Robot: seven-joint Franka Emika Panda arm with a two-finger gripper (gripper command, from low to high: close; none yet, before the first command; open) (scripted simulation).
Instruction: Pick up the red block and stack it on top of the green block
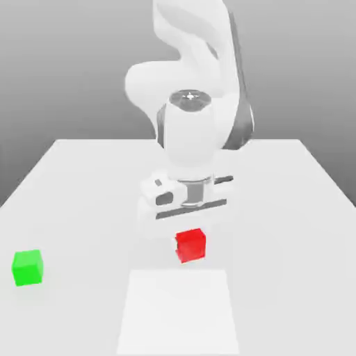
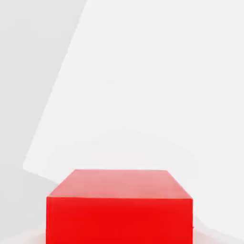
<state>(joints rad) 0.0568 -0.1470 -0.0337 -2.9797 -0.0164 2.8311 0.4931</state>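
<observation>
So the small matte bright red cube sits right under the white Panda arm's claw, and going by the exterior view it looks lifted a touch off the white tabletop, hanging directly below the hand. In the hand view that red cube sits right up against the camera, square-on. The fingers themselves are too washed out to pick out, but the claw reads as clamped shut on the red cube. What matters for the next move: the small matte bright green cube is well off to the side of the claw, toward the exterior view's left and slightly nearer the camera, with bare table between. Both are plain cubes, so no long axis to worry about. My guess is the carry is mostly a sideways sweep, then a lowering straight onto the green top.
</observation>
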